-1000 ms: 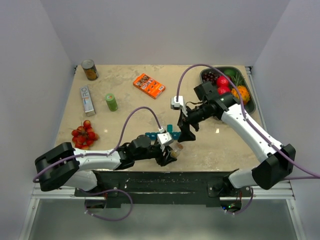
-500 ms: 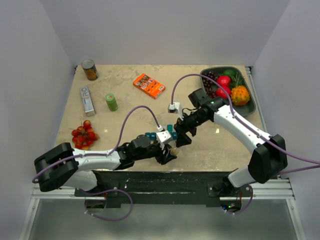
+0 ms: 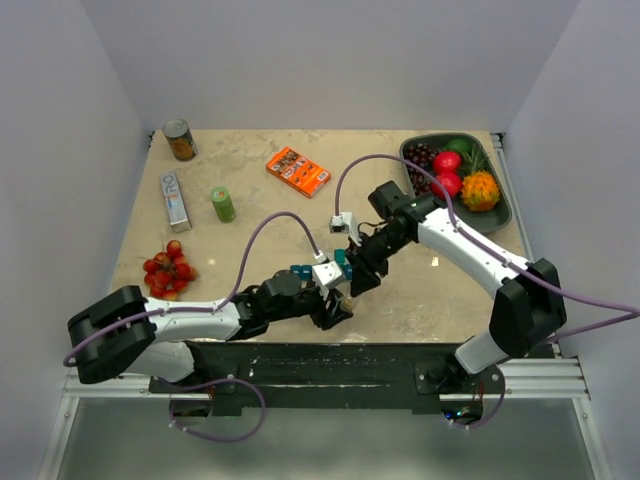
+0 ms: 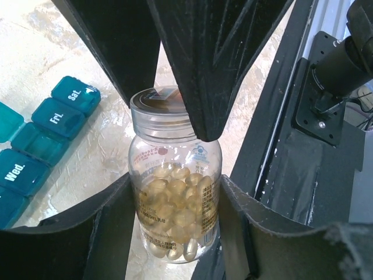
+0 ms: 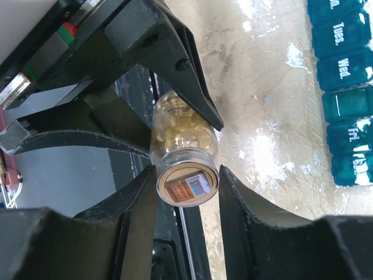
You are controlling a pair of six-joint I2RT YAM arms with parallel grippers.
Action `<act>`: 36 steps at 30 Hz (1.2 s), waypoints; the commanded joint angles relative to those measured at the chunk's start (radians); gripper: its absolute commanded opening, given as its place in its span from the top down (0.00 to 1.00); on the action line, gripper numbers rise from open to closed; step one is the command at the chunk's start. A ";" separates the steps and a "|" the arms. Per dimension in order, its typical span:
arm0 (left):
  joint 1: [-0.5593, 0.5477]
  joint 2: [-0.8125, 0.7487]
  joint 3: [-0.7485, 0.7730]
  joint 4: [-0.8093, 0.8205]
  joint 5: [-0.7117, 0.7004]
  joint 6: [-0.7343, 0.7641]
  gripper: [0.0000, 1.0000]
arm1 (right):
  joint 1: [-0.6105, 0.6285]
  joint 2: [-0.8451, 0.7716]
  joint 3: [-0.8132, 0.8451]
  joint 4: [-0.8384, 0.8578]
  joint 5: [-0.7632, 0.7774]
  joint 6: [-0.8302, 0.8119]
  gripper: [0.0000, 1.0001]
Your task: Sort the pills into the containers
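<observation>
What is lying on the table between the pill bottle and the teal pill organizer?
Nothing; the left wrist view shows bare tabletop between the bottle and the organizer.

Left arm low, reaching right, left gripper (image 3: pixel 338 307) clamped on pill bottle (image 4: pixel 175 204) body. Right arm bent inward, right gripper (image 3: pixel 354 284) fingers pinching its cap.

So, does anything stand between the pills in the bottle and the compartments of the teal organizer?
Yes, one thing. The bottle, held by the left gripper, has its cap on, with the right gripper around it. But one lid of the pill organizer beside it stands open; the others look shut.
</observation>
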 commanded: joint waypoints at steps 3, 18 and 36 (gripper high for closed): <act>-0.001 -0.070 0.003 0.106 0.068 0.014 1.00 | 0.019 0.009 0.064 -0.138 -0.104 -0.215 0.91; 0.016 -0.098 -0.041 0.141 0.352 0.022 1.00 | 0.082 -0.281 -0.112 0.079 0.023 -0.591 0.78; 0.019 -0.154 -0.078 0.123 0.254 0.009 1.00 | 0.064 -0.276 0.052 -0.054 -0.011 -0.381 0.14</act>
